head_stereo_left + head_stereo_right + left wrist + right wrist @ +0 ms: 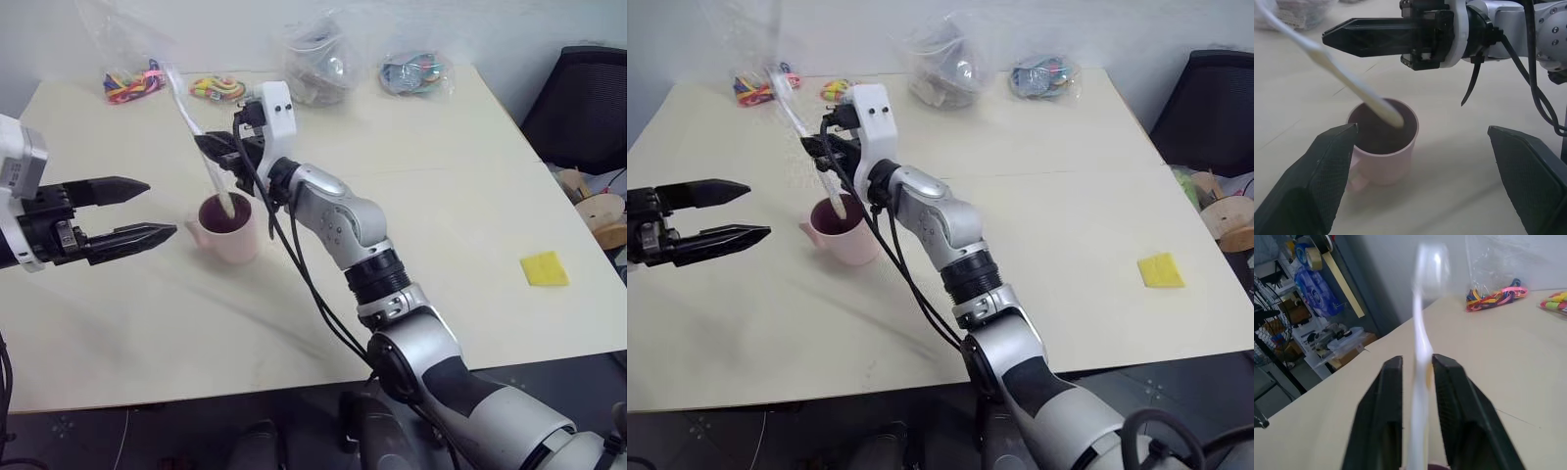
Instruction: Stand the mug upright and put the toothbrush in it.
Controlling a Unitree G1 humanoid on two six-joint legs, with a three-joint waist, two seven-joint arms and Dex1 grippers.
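Note:
The pale pink mug (233,240) stands upright on the table (441,196), its dark inside facing up and its handle toward my left gripper. The white toothbrush (192,116) leans in it, yellowish end down inside the mug (1383,147) and bristle head up and away. My right gripper (214,152) hovers just above the mug's rim. Its fingers (1388,396) flank the toothbrush (1422,333) shaft with a small gap on either side, so it is open. My left gripper (155,209) is held wide open to the left of the mug, a little apart from it.
Several clear bags line the table's far edge: coloured bands (132,83), coloured pieces (217,88), a large bag (318,64) and another (416,73). A yellow square (544,267) lies at the right. A black chair (583,93) and wooden spools (598,211) stand beyond the right edge.

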